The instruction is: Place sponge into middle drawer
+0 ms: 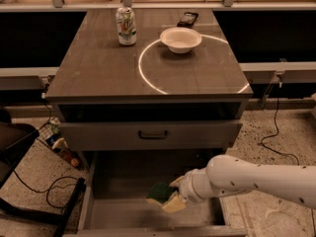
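The sponge, dark green face up with pale yellow foam below, is held in my gripper at the end of the white arm coming in from the right. The gripper is shut on the sponge and holds it just above the floor of the open middle drawer, a wide grey box pulled out at the bottom of the cabinet. The sponge hangs over the drawer's front middle part. I cannot tell whether it touches the floor.
Above the open drawer is a closed grey drawer front with a dark bar handle. On the cabinet top stand a drink can, a white bowl and a black object. A dark chair base and cables lie on the floor at left.
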`<state>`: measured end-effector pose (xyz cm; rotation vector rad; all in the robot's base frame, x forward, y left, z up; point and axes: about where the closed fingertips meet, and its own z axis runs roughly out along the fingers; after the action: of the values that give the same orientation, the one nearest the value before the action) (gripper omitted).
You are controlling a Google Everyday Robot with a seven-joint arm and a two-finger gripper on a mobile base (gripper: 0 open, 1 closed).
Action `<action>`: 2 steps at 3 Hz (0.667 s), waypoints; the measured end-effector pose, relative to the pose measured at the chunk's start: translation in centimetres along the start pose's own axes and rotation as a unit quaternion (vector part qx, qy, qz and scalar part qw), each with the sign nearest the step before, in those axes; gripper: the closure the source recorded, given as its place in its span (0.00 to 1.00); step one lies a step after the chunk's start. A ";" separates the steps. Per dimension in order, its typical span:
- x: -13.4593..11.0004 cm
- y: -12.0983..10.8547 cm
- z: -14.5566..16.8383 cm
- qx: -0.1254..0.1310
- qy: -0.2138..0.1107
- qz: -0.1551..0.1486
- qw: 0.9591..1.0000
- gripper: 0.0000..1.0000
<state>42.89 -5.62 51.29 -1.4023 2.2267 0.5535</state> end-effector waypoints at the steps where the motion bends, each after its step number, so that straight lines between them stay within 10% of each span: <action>1: -1.5 -2.8 4.8 -0.010 -0.070 -0.005 0.997 1.00; 2: -1.8 -4.5 8.4 -0.025 -0.112 -0.007 0.993 1.00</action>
<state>49.01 -1.50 44.97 -1.3099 2.0361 0.7274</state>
